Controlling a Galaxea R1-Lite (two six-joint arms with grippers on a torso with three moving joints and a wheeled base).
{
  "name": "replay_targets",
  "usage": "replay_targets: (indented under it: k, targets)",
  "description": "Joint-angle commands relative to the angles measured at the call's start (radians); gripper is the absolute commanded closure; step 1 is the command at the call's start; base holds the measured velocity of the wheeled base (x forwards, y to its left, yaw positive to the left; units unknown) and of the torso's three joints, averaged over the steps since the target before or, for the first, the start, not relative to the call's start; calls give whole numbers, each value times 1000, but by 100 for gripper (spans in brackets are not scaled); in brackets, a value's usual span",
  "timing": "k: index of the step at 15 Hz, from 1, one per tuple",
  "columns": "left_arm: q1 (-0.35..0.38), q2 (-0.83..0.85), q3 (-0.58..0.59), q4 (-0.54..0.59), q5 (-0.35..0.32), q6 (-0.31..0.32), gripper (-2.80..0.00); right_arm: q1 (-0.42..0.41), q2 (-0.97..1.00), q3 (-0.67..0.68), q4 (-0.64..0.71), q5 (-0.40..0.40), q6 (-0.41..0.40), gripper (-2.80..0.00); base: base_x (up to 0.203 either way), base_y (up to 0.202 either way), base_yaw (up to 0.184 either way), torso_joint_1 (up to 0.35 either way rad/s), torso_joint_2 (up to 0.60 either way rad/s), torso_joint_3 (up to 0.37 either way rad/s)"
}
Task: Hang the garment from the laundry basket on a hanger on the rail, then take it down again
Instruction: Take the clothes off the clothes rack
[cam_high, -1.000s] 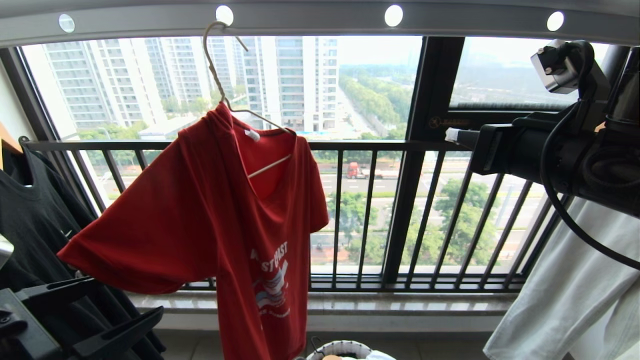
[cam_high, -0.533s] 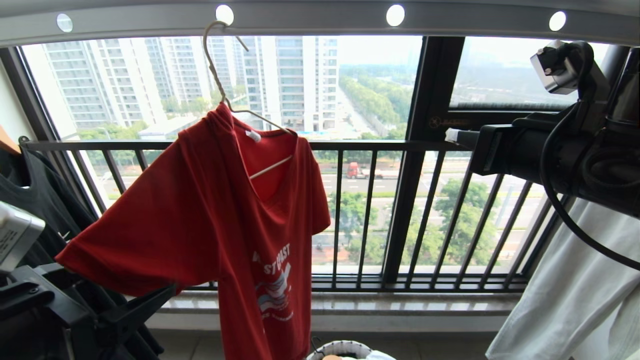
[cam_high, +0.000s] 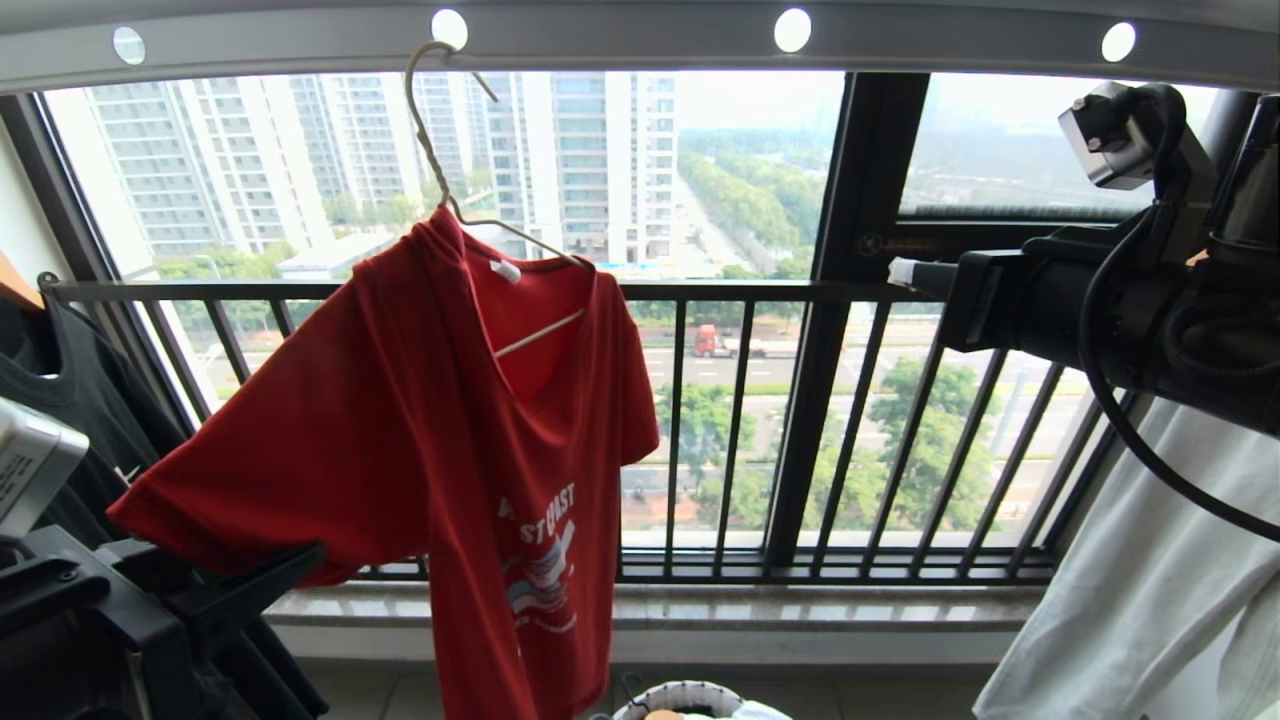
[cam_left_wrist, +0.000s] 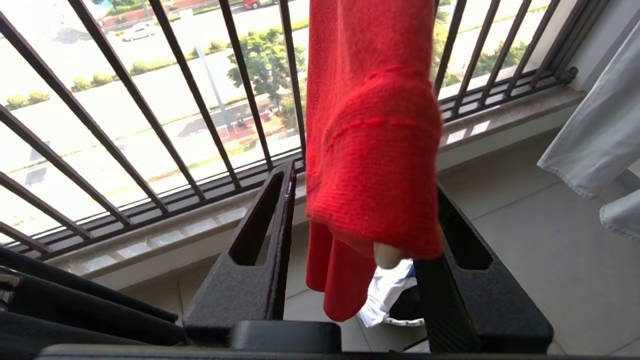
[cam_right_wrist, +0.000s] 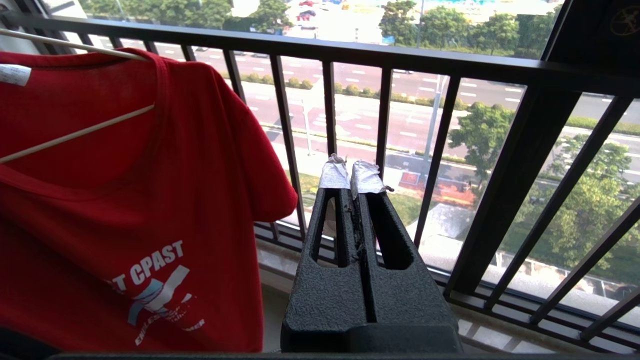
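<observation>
The perforated grey rail (cam_high: 640, 40) runs overhead, and the cream wire hanger (cam_high: 440, 160) is hooked through one of its holes. The red V-neck T-shirt (cam_high: 420, 440) hangs lopsided on it: bunched high on one shoulder, one hanger arm bare across the neckline, one sleeve flaring out toward the robot's left.

The left gripper (cam_left_wrist: 360, 240) has its jaws on either side of that sleeve's hem, partway closed; whether they actually pinch the cloth I cannot tell, since the fabric hides one fingertip. The right gripper (cam_right_wrist: 350, 175) is clenched empty, parked near the window railing (cam_high: 800, 292), clear of the shirt.

Judged from this, a tug on the sleeve alone could slide the shirt further along the wire, or swing the hanger and lift its hook out of the hole. A shallow bite on the hem might simply slip. Below, the white laundry basket (cam_high: 680, 695) peeks in at the frame's edge.
</observation>
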Motion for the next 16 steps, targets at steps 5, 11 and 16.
replay_targets:
  k: [5,11,16]
  targets:
    - [-1,-50,-1,41,-6,-5,0,0,4,0,-3,0,1,0,0,0,0,0,0,0]
    - [0,-158,-29,274,102,-118,0,1,12,0,-3,0,1,0,0,0,0,0,0,0]
    - [0,-225,2,422,110,-137,0,2,17,0,-3,0,1,0,0,0,0,0,0,0]
